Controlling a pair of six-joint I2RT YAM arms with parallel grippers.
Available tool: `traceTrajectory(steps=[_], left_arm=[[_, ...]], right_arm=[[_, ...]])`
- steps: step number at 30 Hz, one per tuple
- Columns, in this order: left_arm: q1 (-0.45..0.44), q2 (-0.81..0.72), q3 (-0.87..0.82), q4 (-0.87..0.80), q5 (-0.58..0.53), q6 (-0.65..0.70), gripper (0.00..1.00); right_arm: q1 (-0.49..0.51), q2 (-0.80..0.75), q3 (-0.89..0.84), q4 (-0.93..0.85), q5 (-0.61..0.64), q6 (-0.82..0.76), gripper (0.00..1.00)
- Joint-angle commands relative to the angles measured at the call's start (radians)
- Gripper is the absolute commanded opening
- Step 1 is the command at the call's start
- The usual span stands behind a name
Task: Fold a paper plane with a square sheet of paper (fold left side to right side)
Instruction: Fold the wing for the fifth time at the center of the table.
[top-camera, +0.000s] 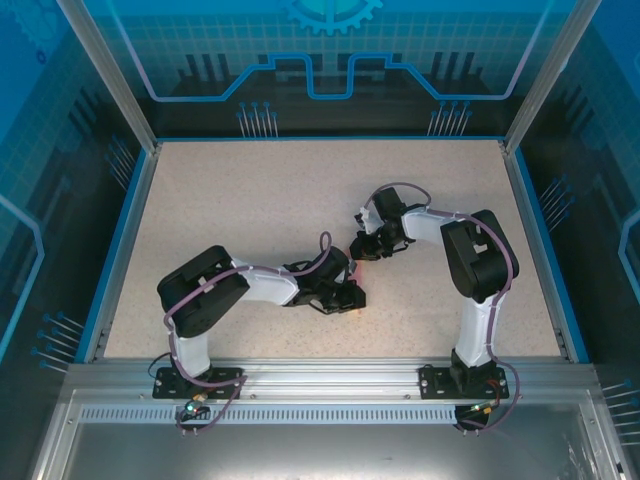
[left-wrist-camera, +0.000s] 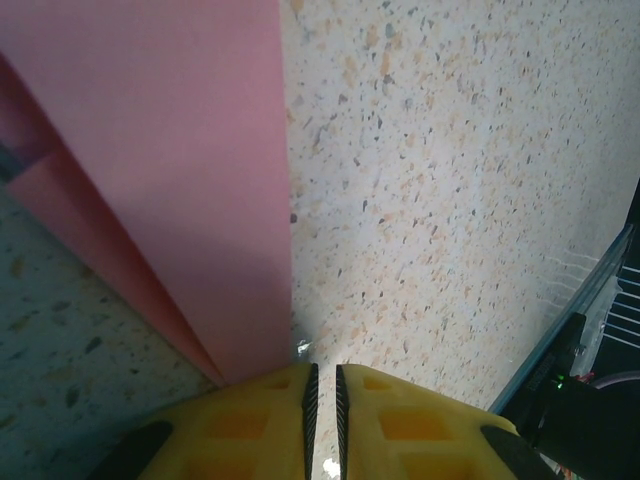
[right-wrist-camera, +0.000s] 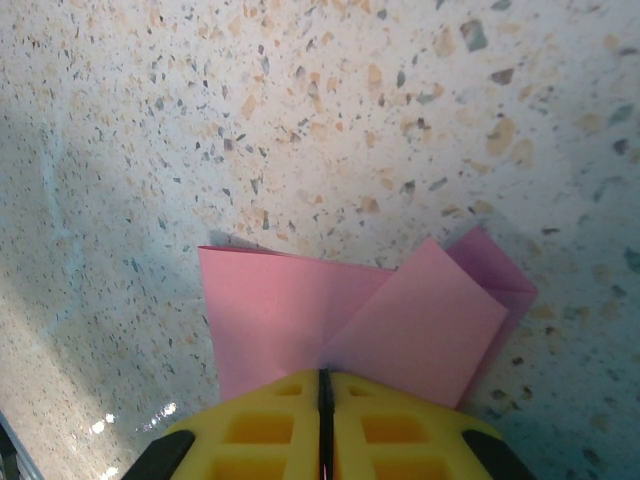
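**Top view.** My left gripper and right gripper meet at the middle of the table. The paper lies under them and is almost wholly covered, so I cannot make out its outline or heading here.

**Left wrist view.** The paper is a long pink band. Its long axis runs from the upper left down to my left gripper, and it narrows toward the fingertips. A lower layer shows as a darker strip along the band's left edge. The frame cuts off the upper end, and one yellow finger hides the lower end. The jaws are all but closed, with a thin slit between them and nothing pink in the slit.

**Right wrist view.** The paper lies flat on the table with its long axis across the frame. A tilted flap sits on top, and one corner points right. My right gripper hides the near edge, jaws pressed together. I cannot tell whether a layer is pinched between them.
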Motion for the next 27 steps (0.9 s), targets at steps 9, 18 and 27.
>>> traceTrajectory(steps=[9, 18, 27], left_arm=[[-0.050, -0.105, -0.133, -0.008, 0.019, -0.012, 0.18], [-0.035, -0.384, -0.159, -0.162, -0.139, 0.148, 0.49], [0.062, -0.650, -0.186, -0.384, -0.502, 0.160, 0.71]], right_arm=[[-0.002, -0.019, -0.029, 0.028, 0.026, 0.012, 0.14], [-0.023, -0.287, -0.041, 0.013, 0.112, 0.007, 0.35], [0.155, -0.488, -0.147, -0.134, 0.441, 0.105, 0.57]])
